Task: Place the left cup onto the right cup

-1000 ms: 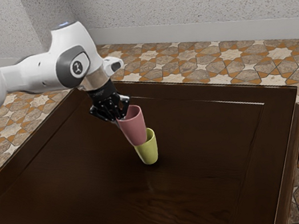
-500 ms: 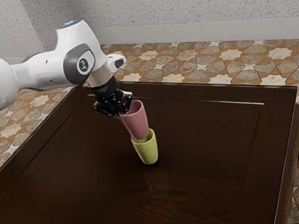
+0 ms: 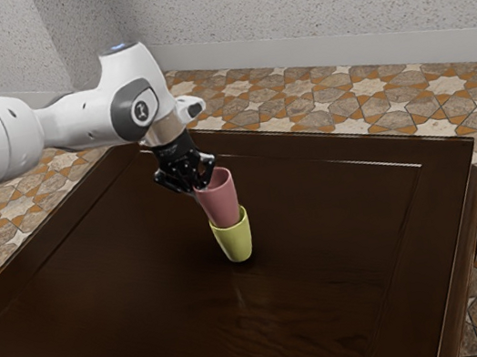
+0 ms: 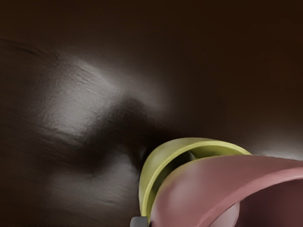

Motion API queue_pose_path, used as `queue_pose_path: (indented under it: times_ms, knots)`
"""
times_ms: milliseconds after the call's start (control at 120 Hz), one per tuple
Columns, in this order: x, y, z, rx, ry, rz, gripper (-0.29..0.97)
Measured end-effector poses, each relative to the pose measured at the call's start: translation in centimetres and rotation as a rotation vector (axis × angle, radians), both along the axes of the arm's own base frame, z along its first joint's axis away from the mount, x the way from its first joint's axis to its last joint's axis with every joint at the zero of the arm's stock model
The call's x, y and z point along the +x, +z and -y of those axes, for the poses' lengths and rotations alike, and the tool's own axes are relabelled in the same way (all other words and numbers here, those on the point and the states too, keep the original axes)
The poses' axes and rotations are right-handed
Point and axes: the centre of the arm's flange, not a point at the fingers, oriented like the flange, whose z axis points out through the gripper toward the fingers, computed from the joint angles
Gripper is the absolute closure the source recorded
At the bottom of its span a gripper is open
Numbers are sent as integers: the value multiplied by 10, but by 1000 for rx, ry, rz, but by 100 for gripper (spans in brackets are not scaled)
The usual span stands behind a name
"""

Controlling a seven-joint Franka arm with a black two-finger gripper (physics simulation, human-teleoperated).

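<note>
pink cup [image 3: 220, 200]: tilted, base nested inside yellow cup [image 3: 234, 238], rim toward the arm
yellow cup: stands mid-counter [image 3: 350, 288], holds the pink cup's base
jaws: closed on pink cup's rim, gripping it

The dark wooden table [image 3: 351, 242] carries a yellow-green cup [image 3: 234, 237].

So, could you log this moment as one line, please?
jaws: shut on pink cup | pink cup: seated in yellow-green cup, slightly tilted | release: pending
</note>
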Motion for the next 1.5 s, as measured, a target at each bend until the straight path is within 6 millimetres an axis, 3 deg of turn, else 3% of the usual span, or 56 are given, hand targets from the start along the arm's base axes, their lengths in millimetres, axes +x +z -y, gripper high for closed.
queue_pose_path:
  times_ms: [233,400,525,700,950,1300,1400,1500]
  knots:
    - [0,-1,10,-12,-8,-1,77]
    - [1,3,15,-21,-11,6,41]
    - [1,5,15,-24,-11,7,23]
    - [1,9,16,-26,-10,8,11]
    - [1,15,16,-26,-10,17,5]
    - [6,59,17,-18,-25,81,2]
    - [8,87,26,23,-68,103,2]
    - [-5,135,33,52,-128,112,2]
